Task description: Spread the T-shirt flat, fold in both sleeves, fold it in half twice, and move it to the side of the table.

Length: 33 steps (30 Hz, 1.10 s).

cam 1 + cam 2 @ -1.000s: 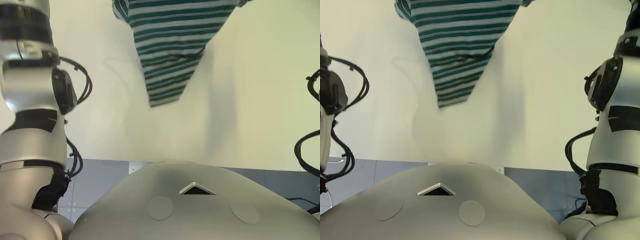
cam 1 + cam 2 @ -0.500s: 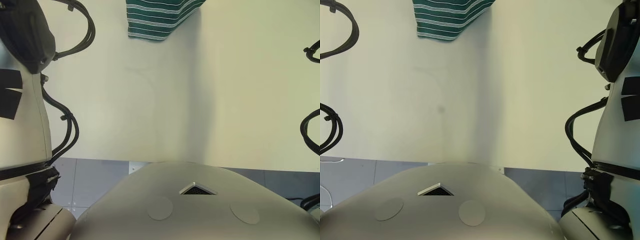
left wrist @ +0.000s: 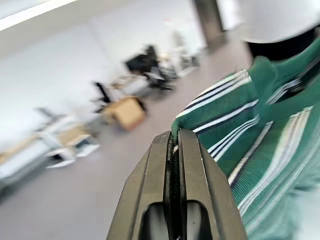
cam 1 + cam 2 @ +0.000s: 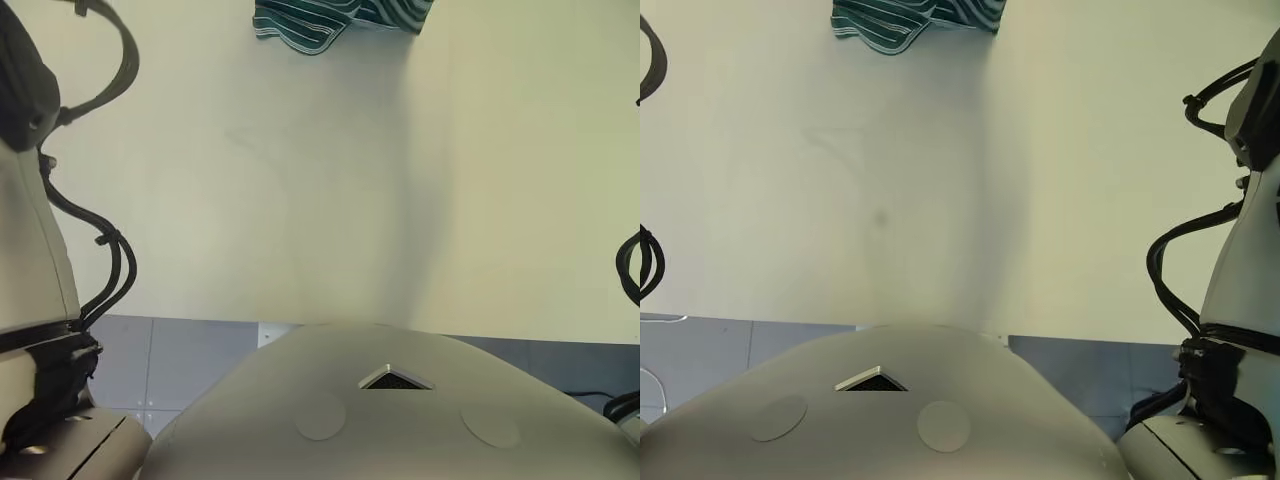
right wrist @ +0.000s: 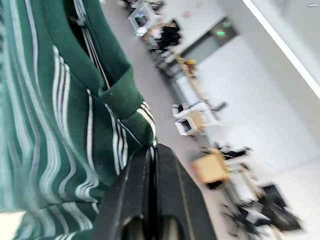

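Note:
The green T-shirt with white stripes (image 4: pixel 330 18) hangs above the far part of the pale table (image 4: pixel 320 200); its lowest folds show at the top of both eye views (image 4: pixel 910 20). In the left wrist view my left gripper (image 3: pixel 175 145) is shut on an edge of the T-shirt (image 3: pixel 250 125). My right gripper (image 5: pixel 151 152) is shut on another edge of the T-shirt (image 5: pixel 60 115) in the right wrist view. Both arms are raised high at the sides of the eye views.
The table's near edge (image 4: pixel 300 322) runs across the eye views, with grey floor tiles (image 4: pixel 180 370) below it. Through the wrist views I see a room with desks and chairs (image 3: pixel 130 105) far off.
The T-shirt has been lifted: a second ago it hung down to mid-table, now just its lower folds show at the top. Both arms have risen.

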Motion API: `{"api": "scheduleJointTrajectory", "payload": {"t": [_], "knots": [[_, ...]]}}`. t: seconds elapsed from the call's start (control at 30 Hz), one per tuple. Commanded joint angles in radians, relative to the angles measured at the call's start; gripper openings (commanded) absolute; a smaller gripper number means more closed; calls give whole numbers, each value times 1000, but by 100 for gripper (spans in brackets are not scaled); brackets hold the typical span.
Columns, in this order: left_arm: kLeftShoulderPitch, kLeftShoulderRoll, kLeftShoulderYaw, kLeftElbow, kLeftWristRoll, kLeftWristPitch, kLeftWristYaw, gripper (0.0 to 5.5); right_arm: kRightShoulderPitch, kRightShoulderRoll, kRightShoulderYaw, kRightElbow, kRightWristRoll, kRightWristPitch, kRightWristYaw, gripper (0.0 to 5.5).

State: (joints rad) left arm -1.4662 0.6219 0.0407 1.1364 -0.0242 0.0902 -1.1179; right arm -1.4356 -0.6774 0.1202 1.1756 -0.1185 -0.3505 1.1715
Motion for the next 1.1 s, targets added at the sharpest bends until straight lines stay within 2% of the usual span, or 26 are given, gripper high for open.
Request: {"api": "scheduleJointTrajectory", "payload": {"t": [0.03, 0.1, 0.17, 0.33, 0.43, 0.53, 0.6, 0.7, 0.73, 0.83, 0.93, 0.97, 1.03, 1.1], "knots": [[731, 392, 2, -1144, -423, 573, -445, 1, 484, -387, 182, -912, 564, 426, 443, 0], [975, 421, 32, -1433, -435, 621, -385, 1, 645, -453, 194, -1127, 653, 538, 443, 0], [1196, 382, 14, -1588, -342, 589, -282, 1, 829, -445, 178, -1250, 605, 566, 443, 0], [1603, 280, -62, -1806, -121, 583, -59, 1, 1184, -383, 168, -1353, 339, 454, 321, 0], [1732, 233, -166, -1821, 5, 577, 73, 1, 1298, -333, 179, -1331, 211, 422, 196, 0], [1796, 199, -221, -1828, 62, 609, 176, 1, 1350, -294, 160, -1330, 178, 488, 111, 0], [1825, 194, -228, -1850, 51, 640, 208, 55, 1379, -299, 145, -1362, 203, 538, 106, 55], [1863, 240, -208, -1886, 8, 670, 197, 106, 1398, -324, 126, -1419, 261, 600, 139, 110], [1868, 252, -182, -1903, -23, 678, 180, 129, 1409, -341, 111, -1440, 288, 620, 157, 138], [1871, 259, -40, -1956, -165, 707, 120, 132, 1441, -403, 39, -1497, 410, 702, 234, 197], [1732, 164, 234, -1944, -459, 808, 104, 132, 1317, -408, -70, -1445, 573, 838, 273, 201], [1695, 150, 289, -1931, -523, 833, 111, 132, 1258, -391, -95, -1418, 618, 886, 265, 201], [1657, 144, 310, -1907, -561, 869, 158, 132, 1170, -339, -104, -1369, 651, 946, 215, 164], [1610, 126, 251, -1874, -547, 892, 239, 113, 1082, -236, -56, -1285, 599, 961, 101, 118]]}}
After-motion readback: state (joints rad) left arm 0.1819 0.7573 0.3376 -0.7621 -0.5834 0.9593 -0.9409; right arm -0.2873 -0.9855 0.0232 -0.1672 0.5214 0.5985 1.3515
